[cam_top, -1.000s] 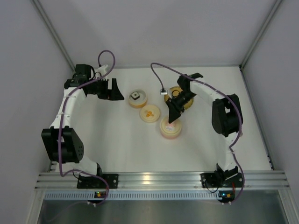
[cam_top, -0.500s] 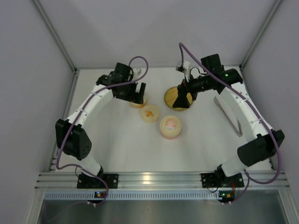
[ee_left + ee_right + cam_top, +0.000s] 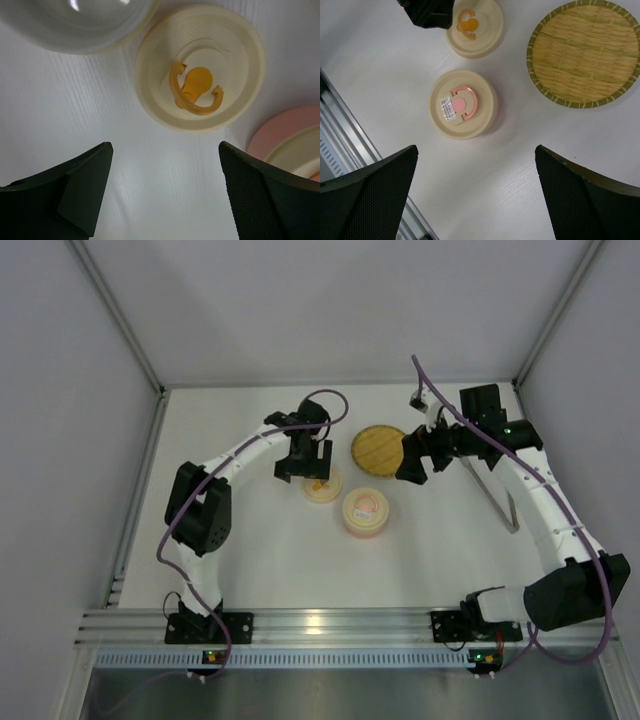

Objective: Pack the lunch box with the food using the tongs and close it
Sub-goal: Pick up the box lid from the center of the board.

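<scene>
Hovering left gripper point(image 3: 165, 147): jaws spread wide, empty, by cream lid with orange handle point(image 3: 200, 90)
Right gripper point(image 3: 475, 150): jaws spread wide, empty, aloft beside woven plate point(image 3: 585, 52)
Tongs point(image 3: 497, 502): lying on white table point(image 3: 250, 550), right of the plate, untouched

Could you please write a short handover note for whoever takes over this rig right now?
Left gripper: open, empty, hovering by the round cream lid with an orange loop handle.
Right gripper: open, empty, near the bare round woven bamboo plate.
Slim grey metal tongs: lying on the table at right, untouched.
Round cream container with a pink-handled lid: lid on.
Food: in the open container. Already packed; closing remains.
</scene>
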Tool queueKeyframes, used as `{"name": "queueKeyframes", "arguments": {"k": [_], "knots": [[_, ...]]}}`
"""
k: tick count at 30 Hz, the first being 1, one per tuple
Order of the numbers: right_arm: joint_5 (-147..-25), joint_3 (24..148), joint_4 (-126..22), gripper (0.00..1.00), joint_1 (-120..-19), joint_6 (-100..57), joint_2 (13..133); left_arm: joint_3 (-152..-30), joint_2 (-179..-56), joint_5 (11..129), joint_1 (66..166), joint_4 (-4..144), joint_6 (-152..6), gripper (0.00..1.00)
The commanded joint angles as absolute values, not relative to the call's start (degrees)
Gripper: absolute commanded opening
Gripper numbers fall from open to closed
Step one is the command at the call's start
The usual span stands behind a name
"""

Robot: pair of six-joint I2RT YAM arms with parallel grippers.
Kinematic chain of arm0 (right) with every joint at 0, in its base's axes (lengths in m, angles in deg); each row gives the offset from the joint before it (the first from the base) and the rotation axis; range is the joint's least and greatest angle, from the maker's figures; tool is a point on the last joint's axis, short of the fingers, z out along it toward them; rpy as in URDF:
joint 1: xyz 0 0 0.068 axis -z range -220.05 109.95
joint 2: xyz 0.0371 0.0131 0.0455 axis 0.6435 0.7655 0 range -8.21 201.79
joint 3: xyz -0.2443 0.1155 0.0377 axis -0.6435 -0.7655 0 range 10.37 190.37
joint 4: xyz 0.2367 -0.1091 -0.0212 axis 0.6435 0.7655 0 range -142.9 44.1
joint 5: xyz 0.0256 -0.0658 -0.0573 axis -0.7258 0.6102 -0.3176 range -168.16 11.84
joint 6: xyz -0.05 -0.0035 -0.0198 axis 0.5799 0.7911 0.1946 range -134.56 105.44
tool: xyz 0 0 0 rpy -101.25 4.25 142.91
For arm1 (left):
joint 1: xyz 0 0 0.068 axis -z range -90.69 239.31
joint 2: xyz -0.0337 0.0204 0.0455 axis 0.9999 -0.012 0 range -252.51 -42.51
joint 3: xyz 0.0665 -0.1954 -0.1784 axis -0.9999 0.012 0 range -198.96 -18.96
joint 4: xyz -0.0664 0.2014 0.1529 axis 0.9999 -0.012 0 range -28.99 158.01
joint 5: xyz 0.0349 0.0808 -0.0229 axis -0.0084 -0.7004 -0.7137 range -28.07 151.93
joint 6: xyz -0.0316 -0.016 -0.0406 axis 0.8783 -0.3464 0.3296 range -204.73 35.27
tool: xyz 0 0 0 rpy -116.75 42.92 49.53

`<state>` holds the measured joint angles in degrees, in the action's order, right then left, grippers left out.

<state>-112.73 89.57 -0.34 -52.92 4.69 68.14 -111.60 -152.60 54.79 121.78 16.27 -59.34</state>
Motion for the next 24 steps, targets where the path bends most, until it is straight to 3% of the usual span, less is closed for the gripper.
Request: {"name": "queueKeyframes", "arguments": {"k": [1,12,24], "knots": [[-112.7,89.2,-3.9,0.99,-52.0,4.2,66.1,-115.8,-156.5,58.6,122.6,14.5,-56.1,0.92],[-113.0,86.2,-3.7,0.99,-50.2,5.5,65.2,-119.6,-161.7,61.7,122.5,19.1,-53.3,0.82],[-114.2,84.6,-2.9,1.0,-47.7,7.2,64.5,-123.6,-166.5,64.5,121.4,19.4,-50.8,0.62]]}}
